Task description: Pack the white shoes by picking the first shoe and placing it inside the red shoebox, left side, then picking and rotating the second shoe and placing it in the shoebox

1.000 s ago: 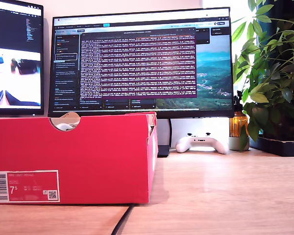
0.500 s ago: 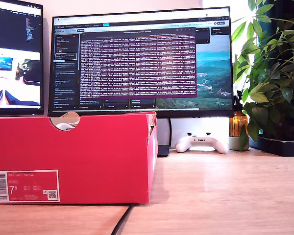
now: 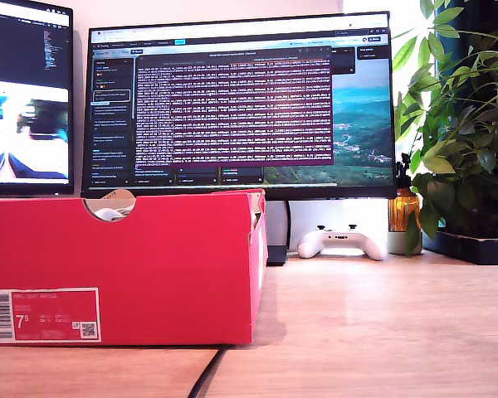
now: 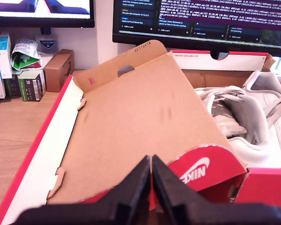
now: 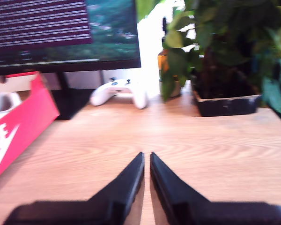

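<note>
Shoes (image 4: 253,110) both lie inside the red box (image 3: 149,265), which sits at the tabletop's (image 3: 365,332) front edge on the exterior view's left. My first gripper (image 4: 151,161) hangs pinched shut and empty above the box's raised lid flap (image 4: 140,122); my second gripper (image 5: 146,158) is likewise closed on nothing over bare tabletop. I judge packing not yet done, as the lid still stands open.
</note>
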